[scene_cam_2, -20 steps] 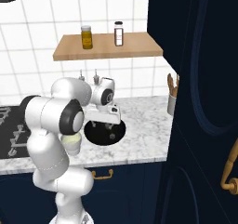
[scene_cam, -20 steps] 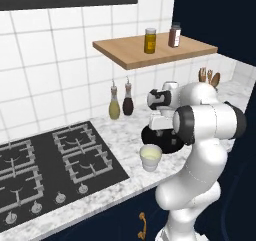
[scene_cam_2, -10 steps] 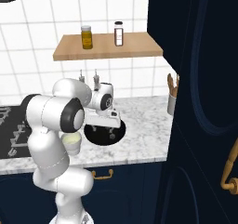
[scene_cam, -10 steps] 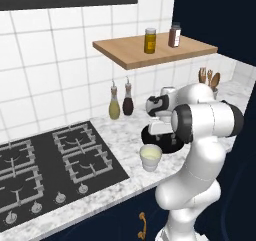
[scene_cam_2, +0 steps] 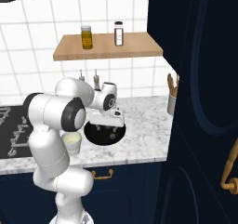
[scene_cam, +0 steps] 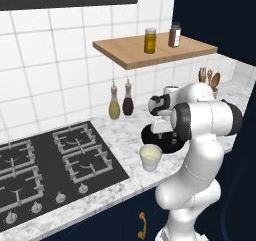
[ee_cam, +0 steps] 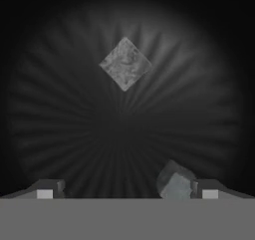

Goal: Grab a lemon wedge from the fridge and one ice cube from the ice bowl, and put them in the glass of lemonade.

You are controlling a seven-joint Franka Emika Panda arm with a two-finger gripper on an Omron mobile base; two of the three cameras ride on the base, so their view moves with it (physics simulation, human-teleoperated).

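- My claw (scene_cam_2: pixel 107 123) hangs just above the black ice bowl (scene_cam_2: pixel 93 135) on the marble counter (scene_cam_2: pixel 144 139), jaws spread wide apart and holding nothing.
- Looking down along the claw (ee_cam: pixel 127 193), I see the ribbed dark inside of the bowl (ee_cam: pixel 60 134), with one grey ice cube (ee_cam: pixel 125 63) lying apart toward the upper middle and a second cube (ee_cam: pixel 173 185) just beside my right fingertip (ee_cam: pixel 209 190).
- The glass of lemonade (scene_cam: pixel 150 157), a whitish tumbler of pale yellow liquid, stands on the counter (scene_cam: pixel 117 140) just beside the bowl (scene_cam: pixel 155 137), between it and the gas hob (scene_cam: pixel 45 165); from the right base camera the glass (scene_cam_2: pixel 72 144) is partly behind my own arm.
- Two bottles (scene_cam: pixel 121 101) stand against the tiled wall to the right of the hob, and two jars (scene_cam: pixel 161 37) sit on the wooden shelf (scene_cam: pixel 155 52) above.
- A pot of wooden spoons (scene_cam_2: pixel 171 96) stands at the counter's far end, next to the tall navy cupboard (scene_cam_2: pixel 200 102).
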